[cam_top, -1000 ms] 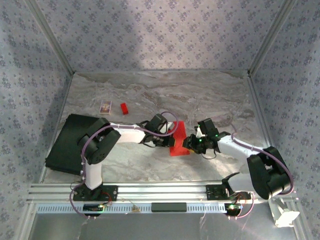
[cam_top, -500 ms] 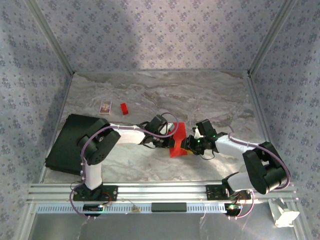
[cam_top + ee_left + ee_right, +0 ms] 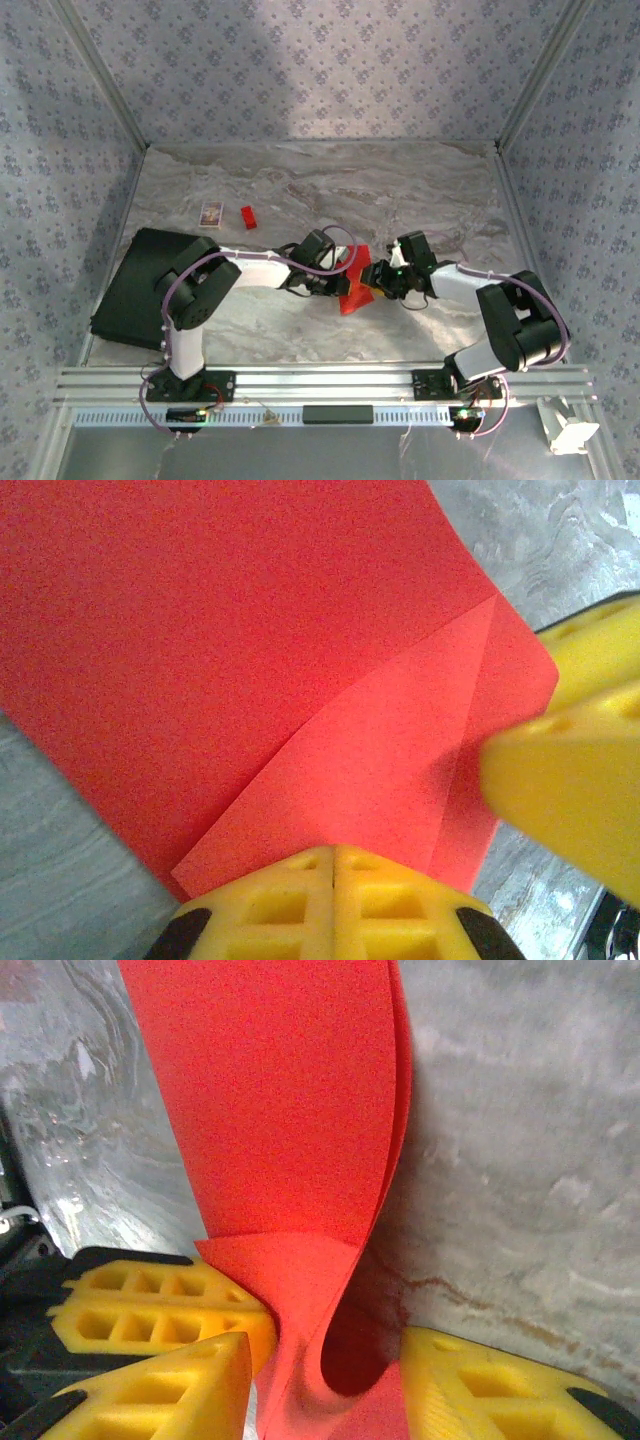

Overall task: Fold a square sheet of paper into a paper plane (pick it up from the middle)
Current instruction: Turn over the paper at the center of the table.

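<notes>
Your left fingers (image 3: 270,915) are pressed together, tips resting against the thin bright red square sheet of paper (image 3: 200,640). The sheet lies near the middle of the grey marbled tabletop (image 3: 420,190), between the two arms. One corner is folded over into a paler diagonal flap. On its right, your right fingers (image 3: 500,1400) stand spread, with the sheet's doubled, curling edge rising between them.

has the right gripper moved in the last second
Yes: the right gripper has shifted slightly away from the near aluminium rail.
</notes>
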`<action>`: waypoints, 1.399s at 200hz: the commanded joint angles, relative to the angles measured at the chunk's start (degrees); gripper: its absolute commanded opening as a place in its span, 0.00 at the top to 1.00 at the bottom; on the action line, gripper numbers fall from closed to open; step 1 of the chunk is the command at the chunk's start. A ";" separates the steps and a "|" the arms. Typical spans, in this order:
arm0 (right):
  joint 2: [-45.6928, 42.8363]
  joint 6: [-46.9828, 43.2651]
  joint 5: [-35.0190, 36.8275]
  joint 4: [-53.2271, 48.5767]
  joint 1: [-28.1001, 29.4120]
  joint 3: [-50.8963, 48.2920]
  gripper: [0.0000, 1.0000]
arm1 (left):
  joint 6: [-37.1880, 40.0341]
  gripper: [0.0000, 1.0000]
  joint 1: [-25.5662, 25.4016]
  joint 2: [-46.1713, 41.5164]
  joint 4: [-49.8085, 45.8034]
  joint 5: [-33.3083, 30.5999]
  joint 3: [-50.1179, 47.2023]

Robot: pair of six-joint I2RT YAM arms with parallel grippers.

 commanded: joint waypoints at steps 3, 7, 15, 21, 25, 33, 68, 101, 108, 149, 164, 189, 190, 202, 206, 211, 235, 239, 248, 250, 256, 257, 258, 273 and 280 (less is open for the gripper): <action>1.38 -1.31 -3.37 3.55 -1.51 0.47 0.58 | 1.05 1.00 -0.65 0.64 -5.13 -0.34 -1.24; 1.48 -1.19 -3.84 4.10 -1.72 0.31 0.59 | 1.08 1.00 -0.67 0.72 -5.13 -0.26 -1.13; 1.74 -1.11 -4.68 5.28 -2.08 0.00 0.61 | 0.99 1.00 -0.59 0.82 -5.05 -0.12 -1.02; 1.98 -1.18 -5.12 5.84 -2.25 -0.15 0.62 | 1.02 1.00 -0.63 0.89 -4.92 0.04 -1.01; 2.08 -1.31 -5.20 6.06 -2.40 -0.16 0.62 | 0.89 1.00 -0.59 0.91 -4.80 0.04 -1.01; 2.35 -1.40 -5.47 6.11 -2.77 -0.16 0.63 | 0.82 1.00 -0.64 0.91 -4.69 -0.01 -1.02; 3.32 -1.34 -6.49 8.69 -4.17 -1.65 0.64 | 0.61 1.00 -0.61 0.39 -4.69 0.14 -1.10; 5.18 -0.01 -8.23 12.70 -5.13 -3.05 0.67 | 0.75 1.00 -0.60 -0.15 -5.04 -0.02 -0.90; 5.42 -0.02 -8.31 12.93 -5.19 -3.21 0.67 | 0.76 1.00 -0.58 -0.16 -5.06 0.06 -0.75; 6.11 -1.02 -8.90 13.41 -5.59 -3.15 0.76 | 0.53 1.00 -0.65 -0.40 -5.07 -0.09 -0.67; 6.49 -0.77 -9.26 13.83 -5.94 -3.30 0.78 | 0.57 1.00 -0.58 -0.51 -5.04 -0.05 -0.59; 6.67 -0.63 -9.29 14.36 -6.08 -3.25 0.83 | 0.20 1.00 -0.58 -1.18 -5.05 0.35 -0.31; 6.67 -0.63 -9.31 14.40 -6.06 -3.24 0.83 | 0.18 1.00 -0.58 -1.23 -5.00 0.29 -0.31; 6.79 -0.75 -9.54 14.43 -6.19 -3.15 0.85 | 0.23 1.00 -0.60 -1.59 -5.13 0.14 -0.16; 6.88 -0.81 -9.57 14.43 -6.20 -3.21 0.86 | 0.18 1.00 -0.66 -1.70 -5.26 0.09 -0.02; 6.85 -0.76 -9.68 14.54 -6.19 -3.30 0.88 | 0.29 1.00 -0.63 -1.72 -5.37 0.05 0.08; 6.57 -0.61 -9.62 13.94 -6.25 -3.18 0.92 | -0.22 1.00 -0.58 -3.23 -5.72 -0.43 -0.15; 6.36 -0.47 -9.65 13.83 -6.31 -3.22 0.93 | -0.40 0.99 -0.65 -4.00 -5.59 -0.73 -0.41; 5.60 -0.41 -9.28 13.48 -6.31 -3.30 0.94 | -0.86 0.97 -0.67 -5.74 -5.33 -1.93 -1.27; 5.42 -0.40 -9.19 13.30 -6.29 -3.31 0.95 | -0.93 0.96 -0.67 -6.11 -5.22 -2.08 -1.50; 4.76 -0.50 -8.77 12.81 -6.22 -3.32 0.96 | -1.06 0.95 -0.73 -7.46 -5.06 -2.80 -2.07; 4.62 -0.48 -8.75 12.70 -6.23 -3.32 0.96 | -1.07 0.95 -0.74 -7.63 -5.09 -2.86 -2.16; 4.50 -0.51 -8.69 12.60 -6.23 -3.32 0.96 | -1.07 0.95 -0.71 -7.84 -5.07 -3.03 -2.24; 2.72 -0.63 -7.44 10.74 -5.95 -2.98 0.96 | -1.15 0.91 -0.67 -10.51 -5.28 -5.13 -3.31; 1.69 -0.83 -6.91 9.52 -5.83 -2.71 0.97 | -1.32 0.90 -0.67 -11.74 -5.31 -6.23 -3.76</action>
